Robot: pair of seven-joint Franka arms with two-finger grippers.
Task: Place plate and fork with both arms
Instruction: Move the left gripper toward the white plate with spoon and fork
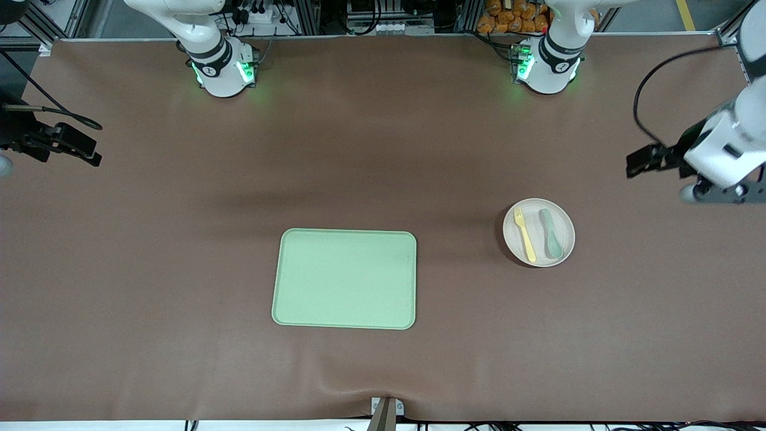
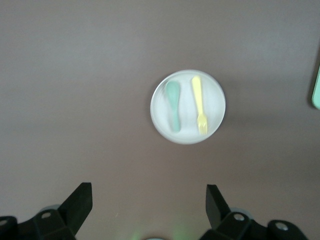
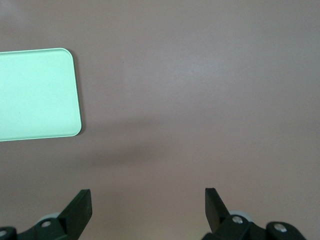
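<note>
Hovering with both hands spread wide and empty. My left hand (image 2: pixel 149 205) hangs over bare brown worktop (image 1: pixel 419 149), the small round beige plate (image 2: pixel 214 105) ahead of its fingertips, carrying the yellow plastic fork (image 2: pixel 199 102) beside a grey-green spoon (image 2: pixel 173 105). My right hand (image 3: pixel 148 207) waits near the rectangular light-green tray (image 3: pixel 35 95). Best approach, I judge: come down square on the plate's bare rim, clear of the cutlery.

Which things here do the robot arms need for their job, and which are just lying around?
For the job:
- small round off-white plate
- small yellow plastic fork, lying on the plate
- left gripper, open, up over the table
- right gripper, open, up over the table

Just lying about:
- grey-green spoon, beside the fork on the plate
- rectangular light-green tray
</note>
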